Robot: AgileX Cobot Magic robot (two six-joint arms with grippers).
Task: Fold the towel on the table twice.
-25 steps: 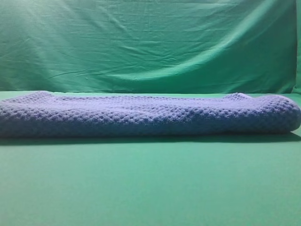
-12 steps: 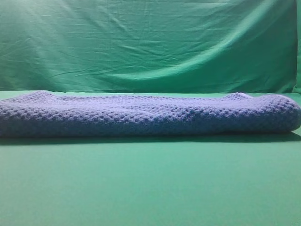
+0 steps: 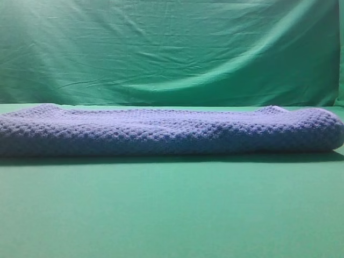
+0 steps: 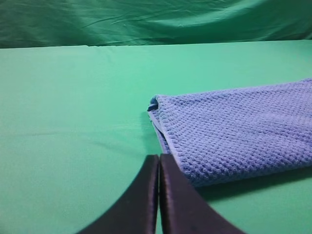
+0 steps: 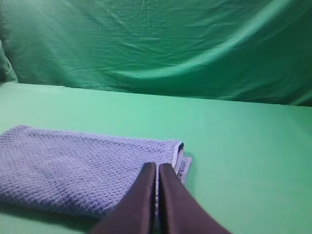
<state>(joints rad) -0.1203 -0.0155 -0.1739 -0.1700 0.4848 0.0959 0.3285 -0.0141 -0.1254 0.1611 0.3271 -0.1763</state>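
Across mid-frame on the tabletop (image 3: pixel 172 215) lies the towel (image 3: pixel 172 131), thick, soft, floppy. I'd pinch its end corners. Left claw (image 4: pixel 159 161) and right claw (image 5: pixel 157 168) are both closed, empty.

Blue-grey waffle weave on plain green

We see the towel (image 3: pixel 172 131) in a blue-grey, leaning to lavender, with a bumpy waffle pattern of small raised cells across its whole surface; a thin paler edging (image 5: pixel 178 155) runs along its end. The table (image 3: pixel 172 209) beneath it is a smooth, plain green with no pattern. Behind, the backdrop cloth (image 3: pixel 172 48) is a deeper green, streaked lighter and darker along its wrinkles. The left gripper (image 4: pixel 159 161) and right gripper (image 5: pixel 157 168) have dark, near-black fingers.
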